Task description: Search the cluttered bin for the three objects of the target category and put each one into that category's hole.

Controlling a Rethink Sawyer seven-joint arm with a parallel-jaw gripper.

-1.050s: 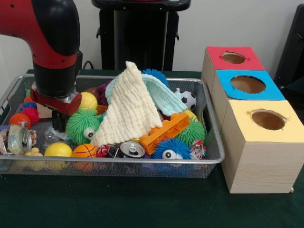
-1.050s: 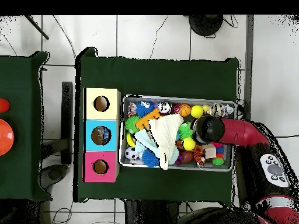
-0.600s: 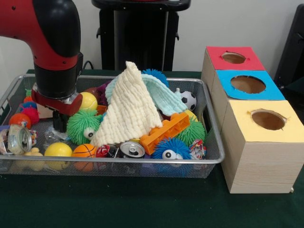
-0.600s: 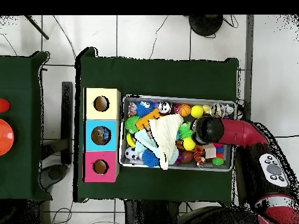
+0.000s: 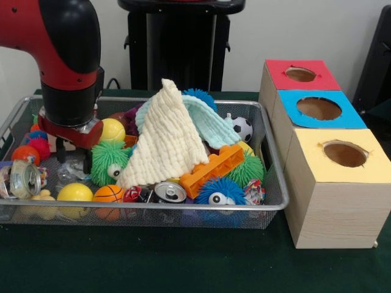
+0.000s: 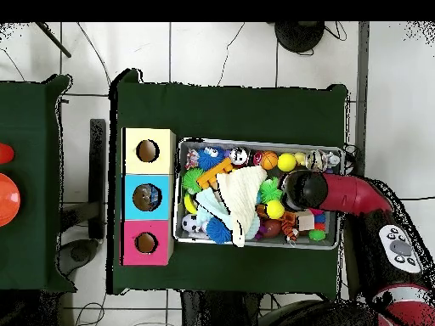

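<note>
Fingers of the red-and-black gripper (image 5: 73, 160) spread, empty, beside the soft, light green spiky ball (image 5: 109, 160); likely squeeze its middle.

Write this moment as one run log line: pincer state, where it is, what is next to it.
pincer: open, empty | position: low in wire bin, left end in front view | beside: green spiky ball | boxes: something visible inside the blue one

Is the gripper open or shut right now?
Open. In the front view the gripper shows two dark fingers spread apart, clear crinkled plastic between them, beside the green spiky ball.
</note>
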